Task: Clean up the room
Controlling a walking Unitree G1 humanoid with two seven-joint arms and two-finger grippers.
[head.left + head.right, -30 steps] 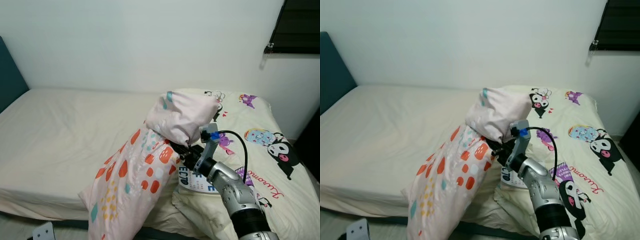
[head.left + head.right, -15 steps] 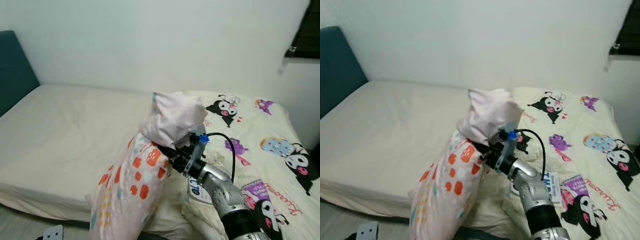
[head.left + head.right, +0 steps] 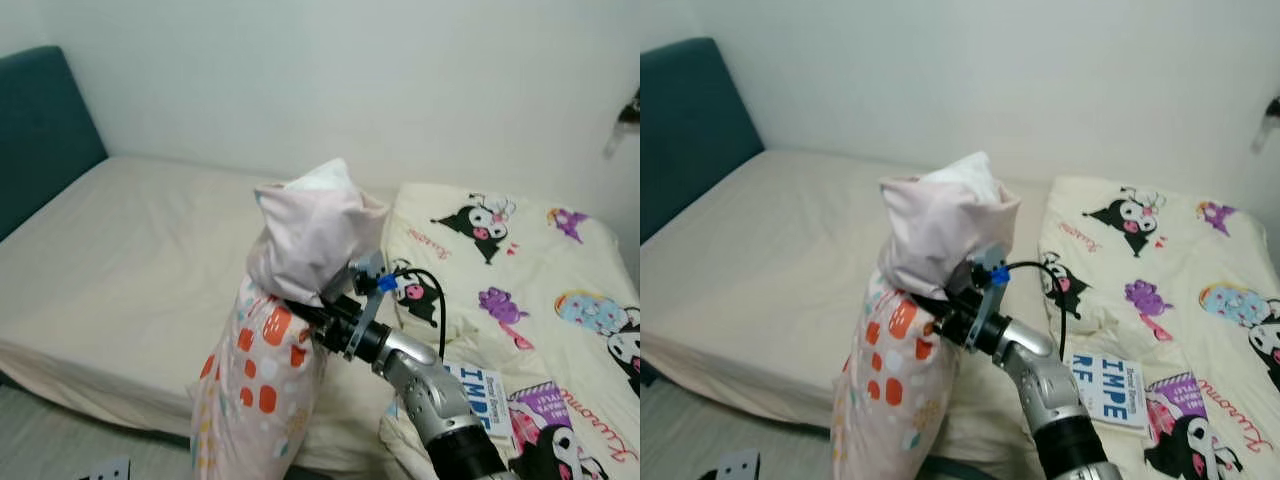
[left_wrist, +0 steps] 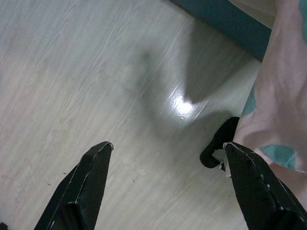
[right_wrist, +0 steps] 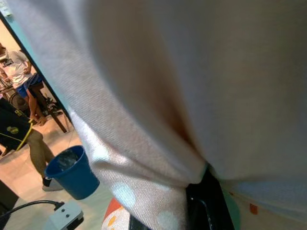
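The bed [image 3: 130, 250] had a bare cream mattress, with a cartoon-print blanket [image 3: 520, 290] over its right part. Out front, the pink pillow [image 3: 290, 290] with orange spots hung folded off the bed's near edge, its plain upper part bunched above the right gripper [image 3: 318, 318], whose fingers were pinched tight on the fabric. The left gripper [image 4: 165, 184] was spread wide over the wood floor [image 4: 81, 72].
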